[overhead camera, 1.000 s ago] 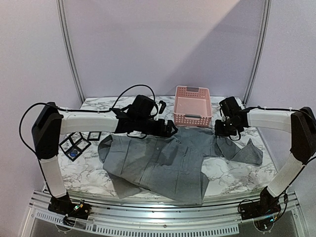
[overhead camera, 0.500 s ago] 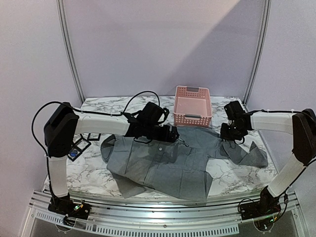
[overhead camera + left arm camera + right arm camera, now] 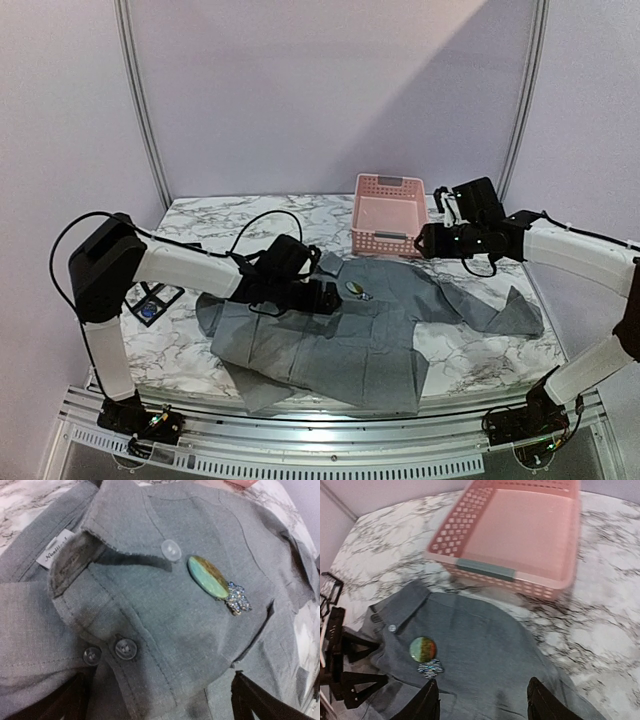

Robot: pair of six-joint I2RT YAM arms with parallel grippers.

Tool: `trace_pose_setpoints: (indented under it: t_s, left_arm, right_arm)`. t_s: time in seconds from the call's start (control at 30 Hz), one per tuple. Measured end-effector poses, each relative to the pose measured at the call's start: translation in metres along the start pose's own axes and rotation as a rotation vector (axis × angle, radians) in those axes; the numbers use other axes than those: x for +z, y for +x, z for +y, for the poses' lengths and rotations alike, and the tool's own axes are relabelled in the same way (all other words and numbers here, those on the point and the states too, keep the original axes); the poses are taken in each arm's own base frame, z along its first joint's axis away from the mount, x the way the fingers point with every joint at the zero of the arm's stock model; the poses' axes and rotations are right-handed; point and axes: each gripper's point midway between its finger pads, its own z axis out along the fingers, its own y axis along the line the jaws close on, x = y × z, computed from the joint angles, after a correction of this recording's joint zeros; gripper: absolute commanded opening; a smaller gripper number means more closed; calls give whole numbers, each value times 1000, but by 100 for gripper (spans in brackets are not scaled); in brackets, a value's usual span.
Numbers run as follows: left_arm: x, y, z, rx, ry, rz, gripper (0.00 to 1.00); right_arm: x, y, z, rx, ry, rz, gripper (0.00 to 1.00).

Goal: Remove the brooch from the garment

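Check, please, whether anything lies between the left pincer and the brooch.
Nothing visible does: the brooch lies uncovered on the shirt below the collar, and only bare cloth separates it from the open left pincer.

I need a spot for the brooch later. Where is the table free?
The pink basket is empty. Bare marble lies behind the garment, left of the basket, and at the front right corner. Crowded: around the brooch, where the left gripper sits, and the left edge with black frames.
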Motion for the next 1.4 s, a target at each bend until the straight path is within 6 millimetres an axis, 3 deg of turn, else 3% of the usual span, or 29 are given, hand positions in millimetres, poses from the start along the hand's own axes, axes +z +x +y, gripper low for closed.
trace_pose_setpoints:
  t_s: [0.13, 0.23, 0.5, 0.9, 1.07, 1.23, 1.4]
  left_arm:
    - [-7, -2, -1, -20, 8, -5, 100]
    - [-16, -10, -5, -26, 19, -26, 99]
    - [-38, -32, -13, -49, 51, -85, 100]
    - [-44, -44, 5, -93, 30, -110, 99]
    - [-50, -41, 10, -100, 26, -112, 100]
    - [-55, -42, 11, -109, 28, -120, 100]
    - [-57, -45, 12, -113, 29, -127, 100]
  right_arm:
    - [13, 5, 52, -97, -150, 32, 58]
    - [32, 19, 80, -152, -216, 87, 56]
    - [80, 52, 120, -247, -278, 190, 49]
    - [134, 88, 135, -338, -224, 258, 42]
    - [146, 94, 136, -377, -171, 248, 37]
    - [152, 94, 125, -409, -66, 218, 35]
    - [152, 91, 119, -422, -13, 205, 39]
